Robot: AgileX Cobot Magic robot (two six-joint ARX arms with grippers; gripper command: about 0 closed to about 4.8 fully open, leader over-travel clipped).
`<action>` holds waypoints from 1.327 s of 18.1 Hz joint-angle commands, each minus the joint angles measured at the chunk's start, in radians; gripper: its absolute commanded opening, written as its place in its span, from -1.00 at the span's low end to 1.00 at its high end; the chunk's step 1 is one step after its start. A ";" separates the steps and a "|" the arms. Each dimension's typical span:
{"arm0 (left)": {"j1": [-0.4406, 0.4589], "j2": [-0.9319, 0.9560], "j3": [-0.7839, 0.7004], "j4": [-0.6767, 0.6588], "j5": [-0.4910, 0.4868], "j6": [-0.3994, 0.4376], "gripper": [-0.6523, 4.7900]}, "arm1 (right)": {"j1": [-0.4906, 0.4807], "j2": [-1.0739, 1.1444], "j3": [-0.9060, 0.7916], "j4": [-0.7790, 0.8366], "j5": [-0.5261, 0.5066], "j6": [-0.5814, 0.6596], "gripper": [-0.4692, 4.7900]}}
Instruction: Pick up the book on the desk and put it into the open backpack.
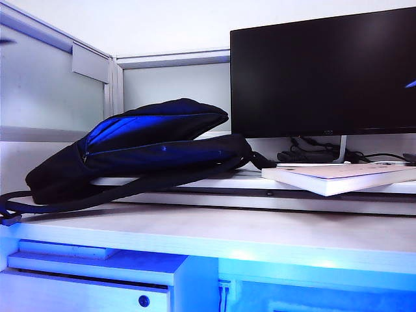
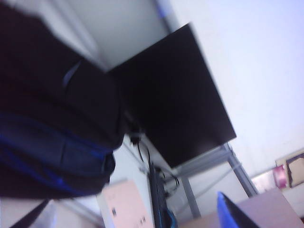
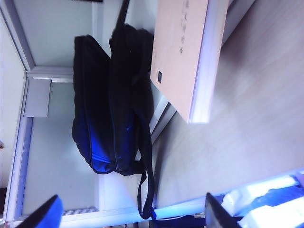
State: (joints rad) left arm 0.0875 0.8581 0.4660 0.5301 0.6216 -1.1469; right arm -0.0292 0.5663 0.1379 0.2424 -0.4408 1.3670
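A: Item one, the backpack (image 1: 140, 146). We log it lying on its side on the raised shelf tier (image 1: 364, 195) of the desk (image 1: 214, 237), zip mouth parted, blue lining showing. Its long strap (image 1: 97, 195) trails down onto the lower desk surface at the left of the exterior view.

B: Agreed. Item two, the book (image 1: 344, 177). We see it flat on the same shelf tier, to the right of the backpack, one corner jutting past the shelf edge. Pale pink cover up, white page edges toward the camera. It is close to the backpack but we see a gap between them.

A: Item three, the monitor (image 1: 323, 71), dark screen, standing behind the book with cables (image 1: 305, 155) at its foot.

B: Now the hands. Left hand (image 2: 232, 211): in the left wrist view we make out two fingertips at the frame edge, blurred, facing the backpack (image 2: 52, 114) and the monitor (image 2: 175, 99), with the book (image 2: 126, 206) below. It stands released, jaws wide, grasping nothing.

A: Right hand (image 3: 130, 213): two fingertips (image 3: 47, 211) show far apart in the right wrist view, released, nothing between them. Book (image 3: 185, 52) and backpack (image 3: 111, 99) lie well beyond it, untouched.

B: A fingertip of each hand shows in the exterior view.
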 commanded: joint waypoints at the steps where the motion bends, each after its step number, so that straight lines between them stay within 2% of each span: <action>1: 0.001 0.052 0.006 0.085 0.026 -0.039 1.00 | 0.000 0.203 0.006 0.272 -0.019 0.049 0.64; 5: 0.001 0.112 0.006 0.124 0.026 -0.043 1.00 | 0.001 0.546 0.012 0.542 -0.080 0.069 0.65; 8: 0.001 0.162 0.006 0.147 0.030 -0.044 1.00 | 0.001 0.800 0.039 0.793 -0.119 0.080 0.75; 10: 0.001 0.200 0.007 0.185 0.027 -0.059 1.00 | 0.001 0.930 0.076 0.880 -0.124 0.104 0.75; 16: 0.000 0.332 0.079 0.227 0.035 -0.062 1.00 | 0.036 1.038 0.192 0.840 -0.072 0.074 0.75; 24: 0.000 0.373 0.117 0.227 0.048 -0.060 1.00 | 0.064 1.123 0.306 0.726 -0.042 0.042 0.75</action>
State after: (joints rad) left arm 0.0872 1.2304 0.5766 0.7437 0.6640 -1.2068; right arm 0.0246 1.6794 0.4328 0.9630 -0.4896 1.4155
